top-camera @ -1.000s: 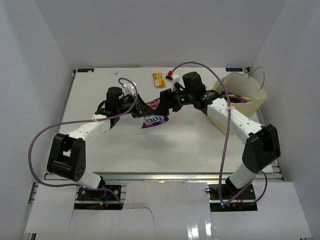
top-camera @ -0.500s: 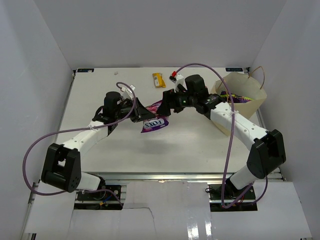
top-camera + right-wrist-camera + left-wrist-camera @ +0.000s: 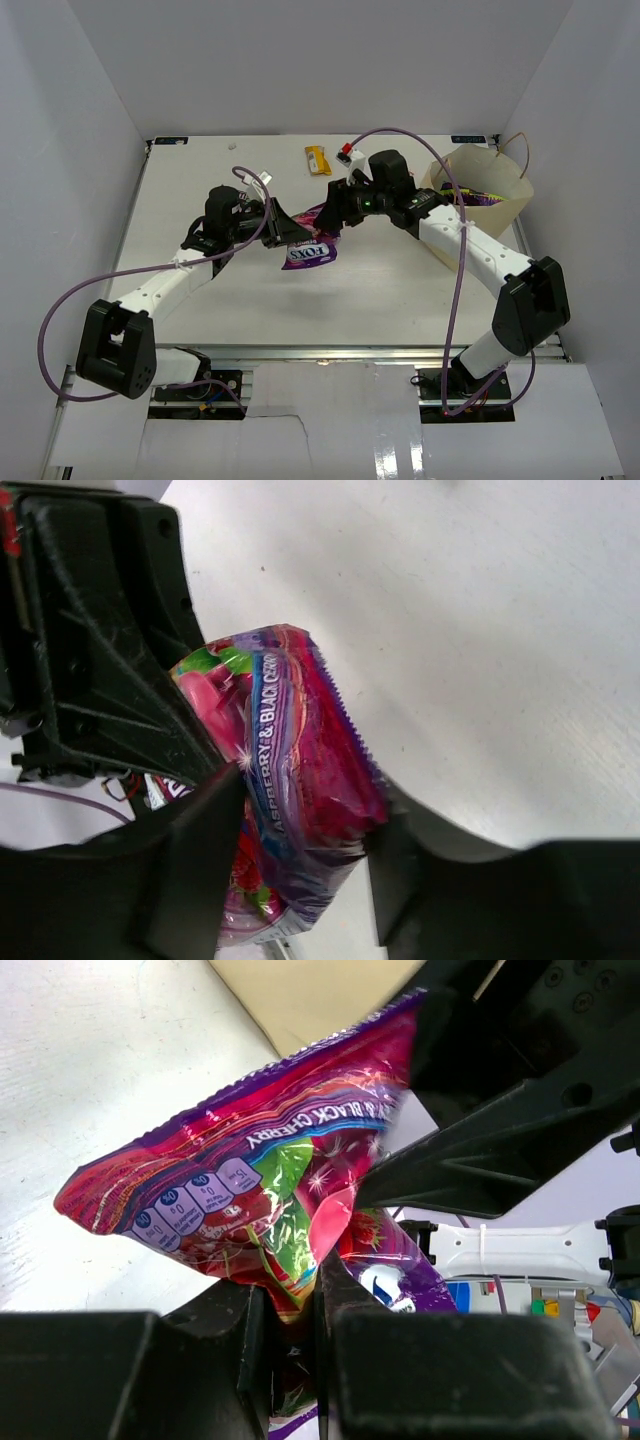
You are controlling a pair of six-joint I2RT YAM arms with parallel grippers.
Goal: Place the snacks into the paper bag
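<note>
Near the centre of the overhead view, the purple snack bag (image 3: 308, 250) is held off the counter (image 3: 200, 170) by the left claw. The left claw (image 3: 290, 1312) pinches narrow on its lower edge. The right claw (image 3: 300, 830) is closing on its other end, a finger to each side. The paper bag (image 3: 505, 203) stands upright at right, with packets (image 3: 475, 196) inside. A small yellow wrapper (image 3: 317, 160) lies at upper centre.

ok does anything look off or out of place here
One thing: the purple packet hangs crumpled above the table, pinched by the left tool on one edge, with the right tool closing around the other end. Nothing looks spilled or torn.
</note>
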